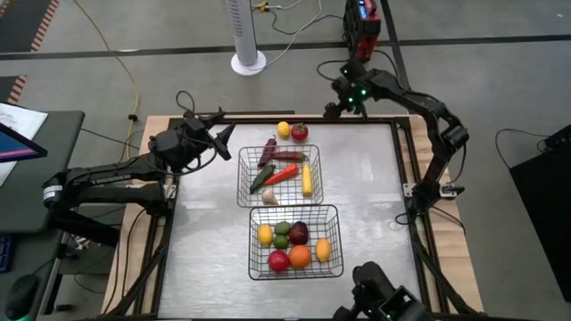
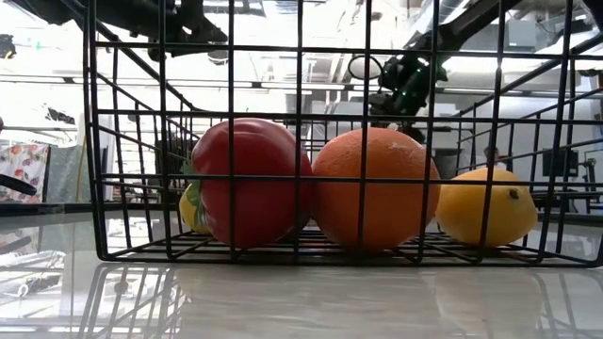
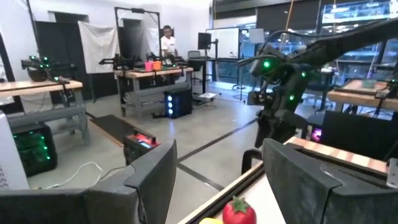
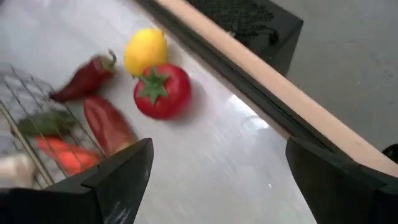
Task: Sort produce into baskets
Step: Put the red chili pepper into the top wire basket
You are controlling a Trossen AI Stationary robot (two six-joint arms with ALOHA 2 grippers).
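Right gripper [image 4: 214,177], fingers wide apart, to the right of tomato [image 4: 162,91] and lemon [image 4: 146,51]; left gripper [image 1: 219,135] half-open, empty

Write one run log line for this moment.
left gripper: open, empty | right gripper: open, to the right of tomato | lemon: outside baskets

Table [image 1: 366,205]: pale top, wooden rim. White tower fan [image 1: 247,36] on grey floor beyond the table's far edge. Yellow cable [image 1: 134,89] trails across floor. Workbenches [image 3: 149,71], person [image 3: 166,38] standing far off.
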